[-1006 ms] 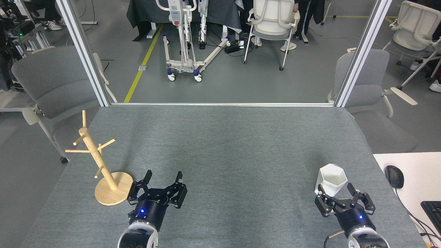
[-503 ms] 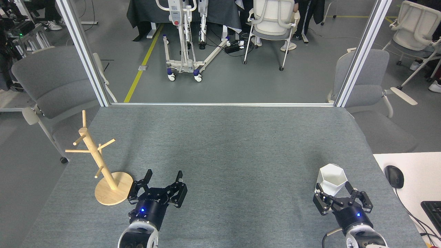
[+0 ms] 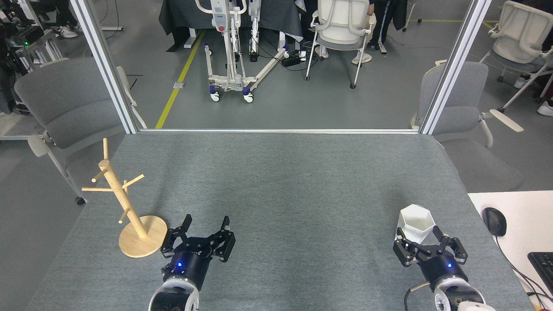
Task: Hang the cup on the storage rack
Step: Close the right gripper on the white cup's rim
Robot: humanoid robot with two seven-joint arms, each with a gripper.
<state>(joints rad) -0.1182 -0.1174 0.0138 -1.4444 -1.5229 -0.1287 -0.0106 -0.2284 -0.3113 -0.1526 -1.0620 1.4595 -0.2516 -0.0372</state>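
Note:
The white cup (image 3: 416,222) with a hexagonal rim stands upright on the grey table near the front right. My right gripper (image 3: 420,234) is open right in front of it, its fingers reaching to either side of the cup's near wall; contact cannot be told. The cup's handle is hidden. The wooden storage rack (image 3: 125,203), a slim post with angled pegs on a round base, stands at the front left. Just right of that base, my left gripper (image 3: 205,223) is open and holds nothing.
A white side table (image 3: 518,207) with a black mouse (image 3: 494,221) and a keyboard (image 3: 543,263) adjoins the right edge. Grey chairs (image 3: 65,108) flank the table; metal frame posts (image 3: 106,65) rise at its far corners.
My right gripper has shifted slightly and sits a little higher in view, still at the cup. The left arm and the rack have barely moved.

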